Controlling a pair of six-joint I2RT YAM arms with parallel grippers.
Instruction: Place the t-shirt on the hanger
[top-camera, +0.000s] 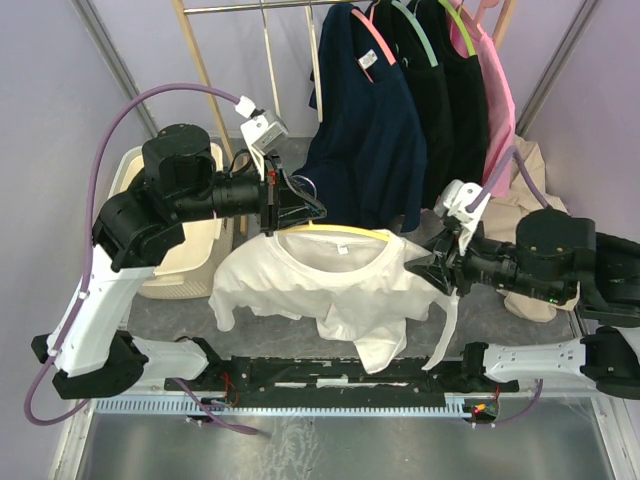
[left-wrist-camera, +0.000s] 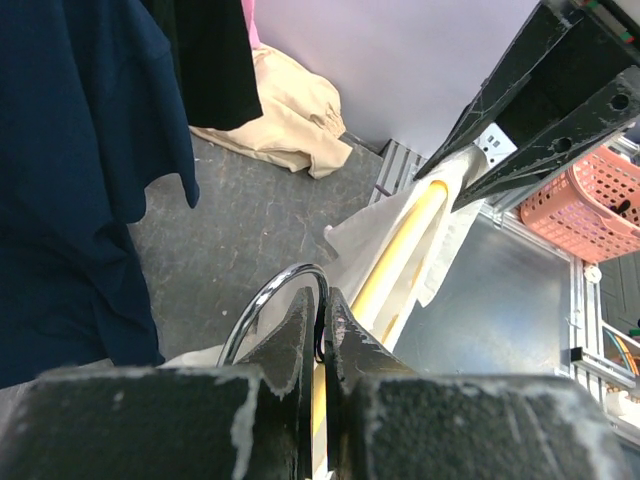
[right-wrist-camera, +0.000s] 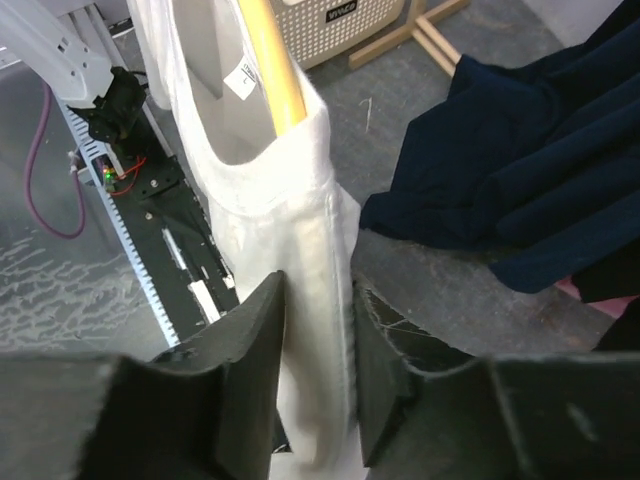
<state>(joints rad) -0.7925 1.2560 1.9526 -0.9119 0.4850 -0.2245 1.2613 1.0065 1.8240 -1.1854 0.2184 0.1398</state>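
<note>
Hanger (top-camera: 330, 231): yellow, held in the air between the two arms, its bar threaded through the neck of the t-shirt.

T-shirt (top-camera: 320, 280): white, draped on the hanger, bunched and uneven, one sleeve hanging low beneath it.

Left gripper (left-wrist-camera: 322, 310): at the top of the hanger, pinched narrow on the silver hook (left-wrist-camera: 270, 300).

Right gripper (right-wrist-camera: 318, 300): at the hanger's right end, closing on a fold of t-shirt fabric; whether the bar's tip also sits inside cannot be told.

Navy shirt (top-camera: 365, 140): directly behind the hanger, hanging very close to the hook.

Black garments (top-camera: 450, 100) and pink garment (top-camera: 490, 90): behind the hanger, to its right.

Beige garment (top-camera: 530, 200): heaped on the floor, right of the hanger, beyond the right gripper.

Cream laundry basket (top-camera: 180, 260): left of the hanger, partly hidden by the left arm.

Wooden rack post (top-camera: 200, 70): behind the hanger, to its left.

Black fixture bar (top-camera: 330, 375): below the hanger, under the drooping hem.
</note>
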